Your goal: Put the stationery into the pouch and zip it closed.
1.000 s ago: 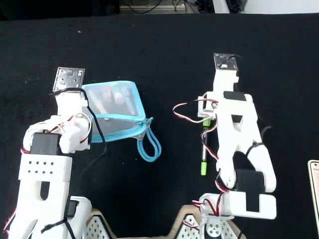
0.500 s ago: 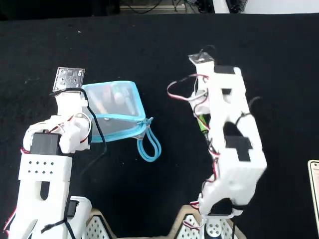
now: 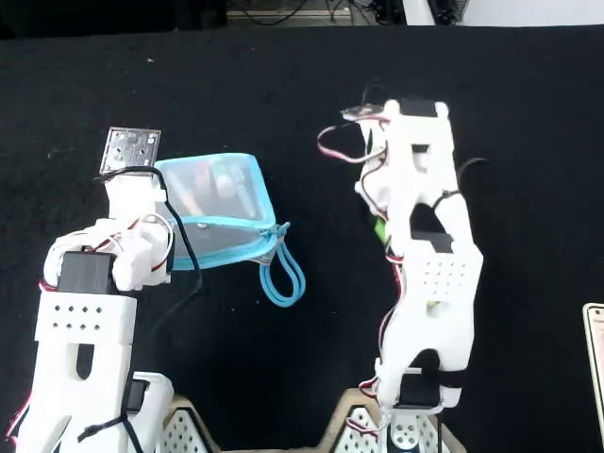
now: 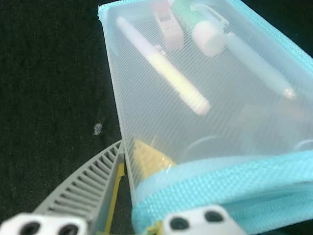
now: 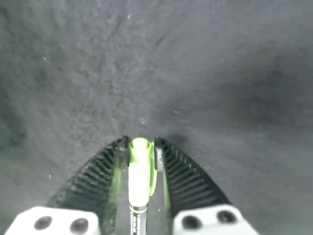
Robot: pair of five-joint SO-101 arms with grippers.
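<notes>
A translucent pouch (image 3: 219,209) with a teal zip lies left of centre on the black table. Through its mesh (image 4: 205,98) I see several pens and a white cap. My left gripper (image 4: 128,196) is shut on the pouch's edge by the zip, and its arm (image 3: 104,269) stands at the pouch's left. My right gripper (image 5: 140,145) is shut on a green pen (image 5: 140,171) that lies along its fingers, above the dark cloth. From above, the right arm (image 3: 422,236) covers most of that pen; a green piece (image 3: 380,230) shows at its left side.
The pouch's teal wrist loop (image 3: 282,275) trails toward the front, between the two arms. A pale flat object (image 3: 595,351) lies at the table's right edge. Open black cloth (image 3: 311,94) stretches behind both arms.
The right arm has come down a little and turned its gripper. The left arm and the pouch have stayed still.
</notes>
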